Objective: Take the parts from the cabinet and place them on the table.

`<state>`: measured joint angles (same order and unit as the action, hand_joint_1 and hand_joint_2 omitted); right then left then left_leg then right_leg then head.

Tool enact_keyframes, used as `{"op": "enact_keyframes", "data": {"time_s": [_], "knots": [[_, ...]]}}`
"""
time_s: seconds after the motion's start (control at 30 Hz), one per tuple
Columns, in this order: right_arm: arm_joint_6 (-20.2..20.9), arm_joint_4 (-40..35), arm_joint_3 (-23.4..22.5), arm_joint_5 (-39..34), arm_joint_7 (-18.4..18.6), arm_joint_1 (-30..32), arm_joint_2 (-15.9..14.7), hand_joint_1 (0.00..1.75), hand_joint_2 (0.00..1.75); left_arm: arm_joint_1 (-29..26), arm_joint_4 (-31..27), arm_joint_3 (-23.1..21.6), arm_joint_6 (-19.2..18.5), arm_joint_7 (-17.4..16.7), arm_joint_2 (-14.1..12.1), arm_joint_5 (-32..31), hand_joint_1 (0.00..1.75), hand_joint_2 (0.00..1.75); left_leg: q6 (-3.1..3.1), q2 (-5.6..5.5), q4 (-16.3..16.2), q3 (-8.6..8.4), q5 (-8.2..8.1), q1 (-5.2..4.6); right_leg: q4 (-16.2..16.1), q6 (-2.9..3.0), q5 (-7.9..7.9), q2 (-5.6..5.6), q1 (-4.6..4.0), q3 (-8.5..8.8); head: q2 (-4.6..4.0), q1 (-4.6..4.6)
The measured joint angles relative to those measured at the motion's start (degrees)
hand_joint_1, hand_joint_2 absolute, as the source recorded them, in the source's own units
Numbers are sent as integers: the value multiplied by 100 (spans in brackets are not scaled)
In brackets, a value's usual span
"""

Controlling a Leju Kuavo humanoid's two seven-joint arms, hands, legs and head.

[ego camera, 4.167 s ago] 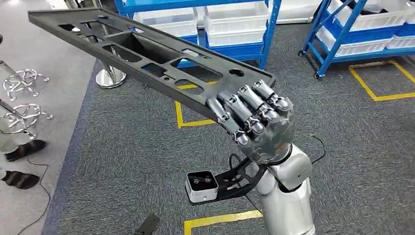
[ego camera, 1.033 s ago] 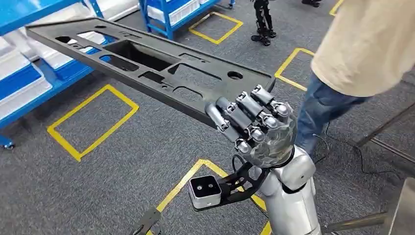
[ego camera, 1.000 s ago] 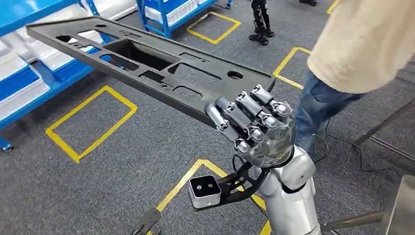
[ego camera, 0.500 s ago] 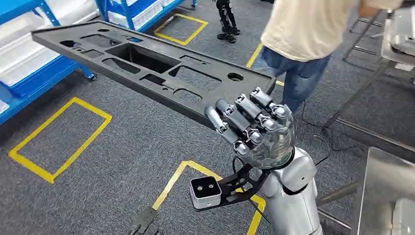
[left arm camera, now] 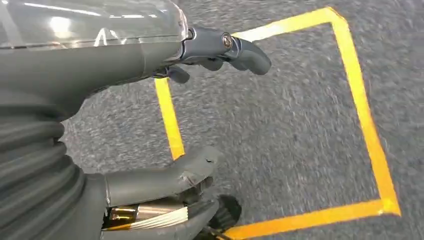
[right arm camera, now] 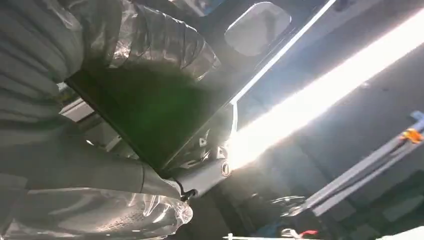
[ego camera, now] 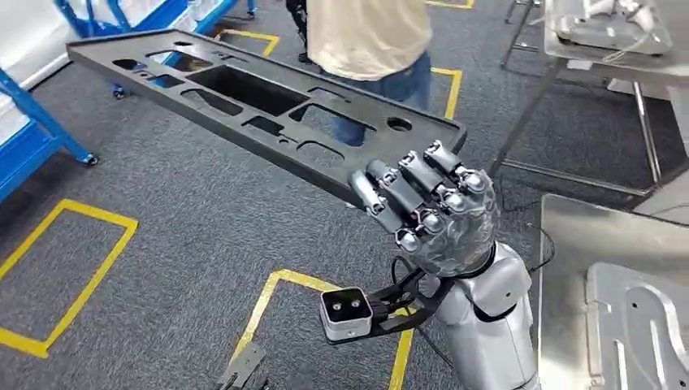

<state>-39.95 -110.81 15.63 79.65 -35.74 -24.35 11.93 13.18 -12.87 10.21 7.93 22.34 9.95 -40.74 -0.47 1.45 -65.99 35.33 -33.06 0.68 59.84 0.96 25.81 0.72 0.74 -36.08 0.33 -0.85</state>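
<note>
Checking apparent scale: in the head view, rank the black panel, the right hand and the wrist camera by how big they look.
1. black panel: largest by far.
2. right hand, which holds the panel's near end.
3. wrist camera: smallest.

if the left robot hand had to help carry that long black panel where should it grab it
Probably the long near edge of the black panel, around mid-length, coming from below on the robot's left. The right robot hand grips just one short end, so the panel sticks far out unsupported. The edge is a thin raised rim beside open cutouts, which fingers could hook. The left robot hand hangs free over the floor.
</note>
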Motion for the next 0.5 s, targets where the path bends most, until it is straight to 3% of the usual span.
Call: {"op": "enact_keyframes", "data": {"time_s": [0.07, 0.1, 0.13, 0.2, 0.23, 0.27, 0.37, 0.4, 0.43, 0.47, 0.5], "knots": [[0, 0, 0, 0, 22, 4, -2, 175, 175, -32, 0, 2, 0, 0, 0, -2, 0, 175, -30, -70, -829, 378, -328, 2, 6, 11, -8, -161, -2, -11, 0, 2], [0, 0, 0, 2, 26, 10, -7, 175, 175, -41, 0, 2, 0, 0, 0, -2, 0, 175, -34, -83, -1007, 466, -312, 2, 15, 10, -9, -246, -3, -12, 0, 0], [0, 0, 0, 2, 26, 16, -13, 175, 175, -43, 0, 2, 0, 0, 0, -2, 0, 175, -24, -86, -908, 427, -172, 3, 24, 10, -9, -325, -2, -10, 0, 0], [0, 0, 0, 2, 26, 15, -15, 175, 175, -30, 0, 2, 2, 0, -7, -2, 0, 175, 27, -161, -92, 67, 358, 3, 48, 8, -8, -497, 0, -3, 0, 0], [0, -2, 0, 2, 31, 15, -15, 175, 175, -23, 0, 4, 4, 0, -7, -2, 0, 175, 65, -343, 395, -144, 589, 6, 53, 5, -9, -566, 3, -2, 0, 0], [0, -2, 0, 2, 35, 9, -15, 175, 175, -23, 0, 7, 4, 0, -11, -2, 0, 175, 96, -622, 534, -210, 524, 27, 55, -36, -25, -616, -15, -30, 0, 4], [-2, -15, 0, 2, 39, 10, -26, 175, 175, -24, 0, 15, 4, 4, -2, -11, 0, 175, 112, -526, 646, -234, 525, -8, 20, -163, -108, -794, 55, -117, 0, -2], [-2, -15, 0, 2, 44, 13, -35, 175, 175, -16, 0, 13, 9, 4, 0, -22, 0, 175, 156, -447, 701, -253, 561, 0, -20, -220, -145, -873, 42, -118, 0, 4], [-2, -17, 0, 2, 52, 19, -46, 175, 175, 2, 0, 15, 9, 4, 11, -30, 0, 175, 207, -351, 791, -278, 618, 72, 18, -234, -102, -752, 32, -129, 0, 2], [-2, -28, 0, 2, 52, 8, -57, 175, 175, 11, 0, 15, 13, 7, 11, -44, 0, 175, 236, -298, 834, -293, 643, 50, 142, -257, 17, -408, -13, -175, 0, 24], [-2, -28, 0, 0, 55, 0, -57, 175, 175, 17, 0, 15, 15, 7, 17, -50, 0, 175, 257, -228, 838, -290, 654, 36, 452, -262, 243, -231, -9, -315, 0, 33]]}}
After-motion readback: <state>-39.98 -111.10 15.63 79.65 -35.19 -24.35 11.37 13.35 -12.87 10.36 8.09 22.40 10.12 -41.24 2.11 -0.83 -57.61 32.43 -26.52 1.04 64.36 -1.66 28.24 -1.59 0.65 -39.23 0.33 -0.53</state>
